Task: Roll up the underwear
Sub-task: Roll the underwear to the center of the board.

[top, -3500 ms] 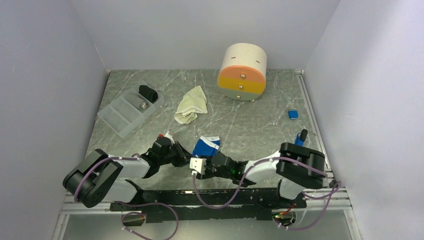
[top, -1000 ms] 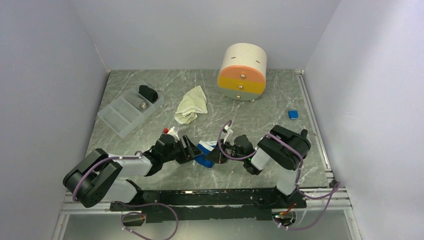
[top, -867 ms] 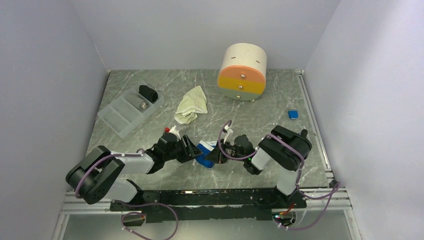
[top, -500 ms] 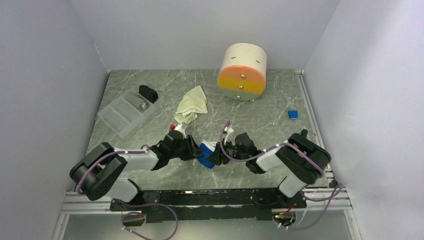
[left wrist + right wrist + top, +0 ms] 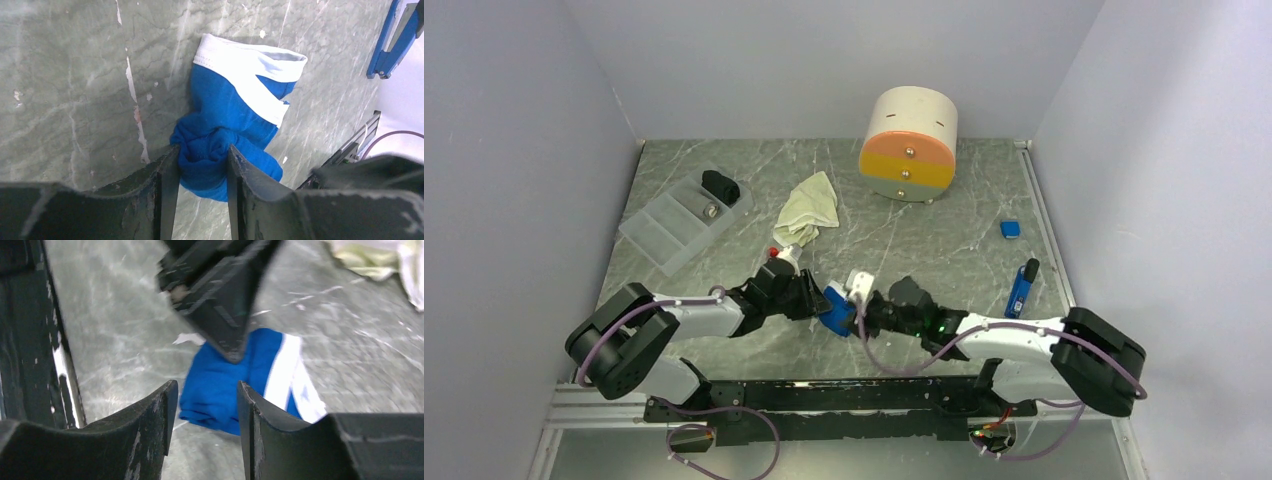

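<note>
Top: resting the blue underwear (image 5: 836, 306) on the table (image 5: 944, 250) between both arms. Left wrist: pinching its rolled end in the left gripper (image 5: 200, 160), stopping any unrolling. Right wrist: hanging the right gripper (image 5: 207, 395) wide apart beside it, gripping nothing, maybe waiting to help.

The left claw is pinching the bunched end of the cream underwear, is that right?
No. The left claw is pinching the bunched end of the blue underwear, as the left wrist view shows; the cream underwear lies untouched farther back.
</note>
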Controlling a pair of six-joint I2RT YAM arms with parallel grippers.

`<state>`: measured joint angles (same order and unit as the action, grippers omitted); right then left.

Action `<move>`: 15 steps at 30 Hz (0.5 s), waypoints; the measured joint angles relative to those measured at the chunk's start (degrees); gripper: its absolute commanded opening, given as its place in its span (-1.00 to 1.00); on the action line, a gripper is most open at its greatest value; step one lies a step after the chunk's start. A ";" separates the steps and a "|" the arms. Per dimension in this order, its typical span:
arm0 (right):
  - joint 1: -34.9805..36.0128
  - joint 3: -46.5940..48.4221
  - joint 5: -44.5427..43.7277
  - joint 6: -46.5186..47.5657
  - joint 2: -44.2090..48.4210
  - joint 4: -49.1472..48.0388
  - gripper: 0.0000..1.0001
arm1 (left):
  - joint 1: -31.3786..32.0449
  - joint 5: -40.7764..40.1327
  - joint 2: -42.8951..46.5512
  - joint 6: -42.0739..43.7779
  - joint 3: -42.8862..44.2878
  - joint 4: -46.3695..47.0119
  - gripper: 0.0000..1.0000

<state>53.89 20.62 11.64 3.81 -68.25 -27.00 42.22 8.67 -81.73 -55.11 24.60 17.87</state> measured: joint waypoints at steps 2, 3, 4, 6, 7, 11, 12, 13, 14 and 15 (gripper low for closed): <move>5.20 0.74 -3.08 4.37 -2.10 1.07 0.00 | 0.04 0.00 -0.26 0.02 0.35 -0.28 -0.18; 6.99 1.27 -4.13 5.73 -3.45 1.38 0.01 | 0.04 0.00 -0.28 0.02 0.48 -0.48 -0.18; 8.81 1.99 -5.77 7.30 -5.18 1.79 0.02 | 0.04 0.00 -0.28 0.02 0.55 -0.63 -0.20; 11.10 3.43 -9.03 9.70 -8.39 2.23 0.04 | 0.04 0.00 -0.28 0.04 0.55 -0.70 -0.24; 12.44 4.20 -11.28 11.06 -10.10 2.34 0.05 | 0.07 0.00 -0.28 0.04 0.55 -0.70 -0.24; 16.55 6.36 -20.44 16.24 -16.20 1.99 0.06 | 0.13 -0.04 -0.28 0.04 0.55 -0.83 -0.23; 17.11 6.69 -22.08 17.16 -17.38 1.90 0.06 | 0.13 -0.04 -0.28 0.07 0.55 -0.83 -0.23; 17.79 7.04 -24.37 18.64 -19.02 1.57 0.05 | 0.13 -0.11 -0.28 0.07 0.55 -0.83 -0.24; 18.23 7.13 -25.22 19.10 -19.56 1.11 0.03 | 0.13 -0.15 -0.28 0.07 0.55 -0.85 -0.23; 18.60 7.58 -26.47 19.78 -20.13 1.01 0.02 | 0.13 -0.17 -0.28 0.04 0.55 -0.85 -0.23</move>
<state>72.49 28.21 -14.83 23.59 -88.38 -26.00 42.35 8.49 -82.02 -55.07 25.15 17.02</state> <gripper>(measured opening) 0.526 0.392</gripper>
